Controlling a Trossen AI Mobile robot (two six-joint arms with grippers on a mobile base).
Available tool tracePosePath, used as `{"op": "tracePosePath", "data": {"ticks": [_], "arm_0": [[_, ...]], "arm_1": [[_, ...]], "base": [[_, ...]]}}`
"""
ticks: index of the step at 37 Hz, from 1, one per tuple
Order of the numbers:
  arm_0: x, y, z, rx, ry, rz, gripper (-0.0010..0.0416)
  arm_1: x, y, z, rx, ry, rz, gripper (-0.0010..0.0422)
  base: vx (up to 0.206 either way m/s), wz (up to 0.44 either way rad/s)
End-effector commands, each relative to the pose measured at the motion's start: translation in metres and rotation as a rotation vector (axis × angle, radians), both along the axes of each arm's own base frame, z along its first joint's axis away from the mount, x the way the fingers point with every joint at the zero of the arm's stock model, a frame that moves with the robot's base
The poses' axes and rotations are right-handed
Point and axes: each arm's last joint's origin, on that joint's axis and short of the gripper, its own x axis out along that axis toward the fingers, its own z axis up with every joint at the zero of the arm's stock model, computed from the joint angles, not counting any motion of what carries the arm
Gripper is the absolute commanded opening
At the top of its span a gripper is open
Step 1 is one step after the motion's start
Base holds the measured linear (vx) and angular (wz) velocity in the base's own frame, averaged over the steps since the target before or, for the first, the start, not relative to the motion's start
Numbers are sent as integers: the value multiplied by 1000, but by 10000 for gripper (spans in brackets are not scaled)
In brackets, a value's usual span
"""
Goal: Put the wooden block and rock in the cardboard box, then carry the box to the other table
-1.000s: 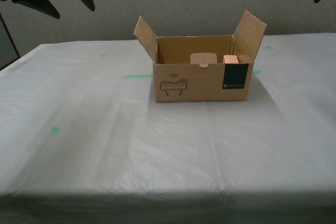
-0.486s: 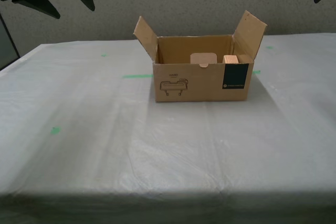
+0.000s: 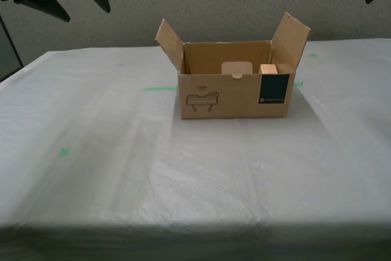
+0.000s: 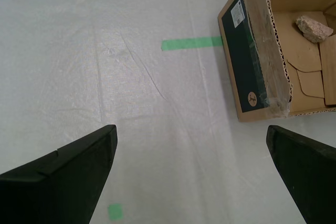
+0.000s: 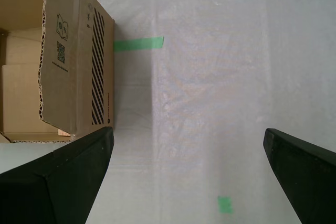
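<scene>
Cardboard box (image 3: 234, 81) sits on the cloth-draped table (image 3: 122, 169), flaps up, open top. Exterior view shows its front: black line drawing, tab cut-out, dark teal label patch (image 3: 274, 88). Over the front wall a pale tan end of the wooden block (image 3: 268, 69) shows inside, toward the exterior view's right; beside it a rounded cardboard tab.

The rock (image 4: 314, 29) cannot be made out in the exterior view. The second wrist view looks down into the box and shows it: a lumpy beige-pink stone lying on the inner flaps, with a pale edge, probably the block, just beside it at the frame's border.

The first wrist view shows the box's other end, a side flap with black stripes and a QR mark, and pale wood low inside; no rock visible there.

My second gripper (image 4: 191, 174) hangs above the cloth, jaws spread wide, nothing between them; the box's labelled corner lies ahead of it and off to one side, apart from both fingers.

My first gripper (image 5: 186, 174) is likewise spread wide and empty, the striped end of the box near one finger (image 5: 68, 177) but not touching.

Green tape strips (image 4: 191, 42) lie on the cloth against the box at both ends; small green squares (image 5: 225, 204) mark the cloth nearer each gripper.
</scene>
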Motion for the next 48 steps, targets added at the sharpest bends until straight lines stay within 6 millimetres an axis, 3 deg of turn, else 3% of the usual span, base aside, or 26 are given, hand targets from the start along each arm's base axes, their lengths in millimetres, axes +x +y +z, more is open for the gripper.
{"op": "tracePosePath", "data": {"ticks": [1,48], "arm_0": [[0,0,0,-2,-2,1,399],[0,0,0,-2,-2,1,399]], "arm_1": [[0,0,0,1,-1,-4,389],[0,0,0,1,-1,-4,389]], "base": [[0,0],[0,0]]}}
